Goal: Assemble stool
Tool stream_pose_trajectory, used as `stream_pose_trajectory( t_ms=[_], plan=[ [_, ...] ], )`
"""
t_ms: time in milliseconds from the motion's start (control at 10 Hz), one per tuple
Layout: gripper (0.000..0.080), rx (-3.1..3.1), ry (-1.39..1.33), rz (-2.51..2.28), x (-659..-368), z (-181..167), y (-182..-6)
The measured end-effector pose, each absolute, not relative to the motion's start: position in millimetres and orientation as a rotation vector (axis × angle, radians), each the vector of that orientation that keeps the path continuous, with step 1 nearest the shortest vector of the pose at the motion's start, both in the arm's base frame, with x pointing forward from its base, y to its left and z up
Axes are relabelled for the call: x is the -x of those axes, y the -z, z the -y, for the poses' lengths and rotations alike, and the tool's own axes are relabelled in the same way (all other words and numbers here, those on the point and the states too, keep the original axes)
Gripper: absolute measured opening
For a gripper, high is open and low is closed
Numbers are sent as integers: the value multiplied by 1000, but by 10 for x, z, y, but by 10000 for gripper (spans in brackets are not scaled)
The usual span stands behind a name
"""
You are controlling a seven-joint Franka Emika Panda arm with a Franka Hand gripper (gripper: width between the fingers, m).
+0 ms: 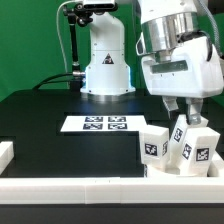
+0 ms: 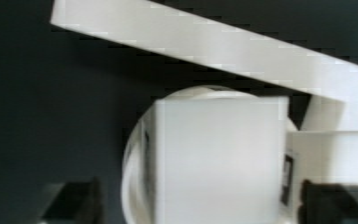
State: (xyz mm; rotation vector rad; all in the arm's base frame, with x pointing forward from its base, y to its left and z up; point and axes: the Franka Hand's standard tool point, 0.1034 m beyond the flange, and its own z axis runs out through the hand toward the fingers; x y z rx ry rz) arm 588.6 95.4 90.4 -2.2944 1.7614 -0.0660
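Gripper (image 1: 187, 117) jaws stood apart astride 1 leg (image 1: 193, 140), by the rail (image 1: 70, 189), apparently letting go of it.

Robotics laboratory setting: a white robot arm base (image 1: 106, 70) mounted at a black tabletop (image 1: 50, 115), backed by a green screen wall (image 1: 30, 40), with a flat white marker board (image 1: 95, 124) of printed tags fixed for tracking.
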Motion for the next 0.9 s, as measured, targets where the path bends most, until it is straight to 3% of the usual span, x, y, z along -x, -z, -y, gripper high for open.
stream_pose_trajectory(
  t_ms=[100,300,700,900],
  plan=[
    [624,2324,72,-1715,-5920,-974,-952],
    [645,2346,81,-1676,-5942,-983,-978],
    [649,2594,138,-1299,-5936,-1004,-970],
    [649,2800,204,-878,-5965,-1000,-992]
  ],
)
